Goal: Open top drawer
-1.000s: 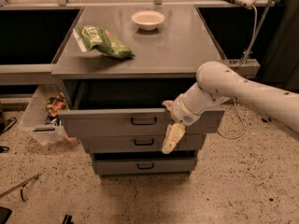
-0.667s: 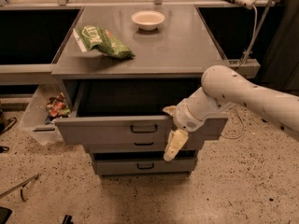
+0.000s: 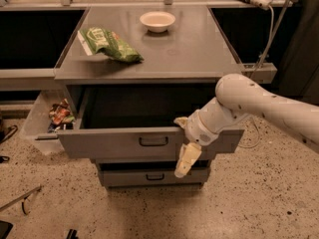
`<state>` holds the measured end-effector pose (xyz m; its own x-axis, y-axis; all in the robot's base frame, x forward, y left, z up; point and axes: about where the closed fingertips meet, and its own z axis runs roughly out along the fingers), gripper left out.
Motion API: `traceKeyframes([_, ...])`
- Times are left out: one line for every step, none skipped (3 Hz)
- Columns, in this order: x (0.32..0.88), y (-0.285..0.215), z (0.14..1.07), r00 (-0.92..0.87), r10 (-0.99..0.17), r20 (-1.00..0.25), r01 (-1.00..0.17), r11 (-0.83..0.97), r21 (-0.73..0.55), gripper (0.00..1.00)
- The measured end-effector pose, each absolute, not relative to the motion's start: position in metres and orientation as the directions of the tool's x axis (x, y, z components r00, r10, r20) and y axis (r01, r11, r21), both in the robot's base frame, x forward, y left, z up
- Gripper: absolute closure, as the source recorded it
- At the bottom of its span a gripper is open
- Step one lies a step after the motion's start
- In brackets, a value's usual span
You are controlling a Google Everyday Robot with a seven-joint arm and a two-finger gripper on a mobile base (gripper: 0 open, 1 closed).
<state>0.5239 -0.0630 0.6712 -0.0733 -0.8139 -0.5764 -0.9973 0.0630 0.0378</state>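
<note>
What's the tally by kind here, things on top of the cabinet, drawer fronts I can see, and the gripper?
White bowl: 1
Green bag: 1
Grey drawer fronts in view: 2, the top drawer, pulled out, and a lower drawer
Gripper: 1, at the top drawer's front, right of centre
Total: 5

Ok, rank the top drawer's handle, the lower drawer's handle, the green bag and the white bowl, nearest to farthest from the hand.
1. top drawer's handle, just left of the hand on that front.
2. lower drawer's handle, below and left.
3. green bag, tabletop left, and white bowl, tabletop back: too close to call.
</note>
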Motion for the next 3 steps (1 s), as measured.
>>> traceKeyframes([0.495, -0.065, 0.675, -0.103, -0.805, -0.584, -0.995, 0.079, 0.066, 0.0])
traceKeyframes([0.494, -0.064, 0.673, -0.105, -0.806, -0.583, -0.994, 0.077, 0.074, 0.0])
traceKeyframes([0.482, -0.063, 0.67, -0.116, -0.804, -0.583, -0.993, 0.077, 0.092, 0.0])
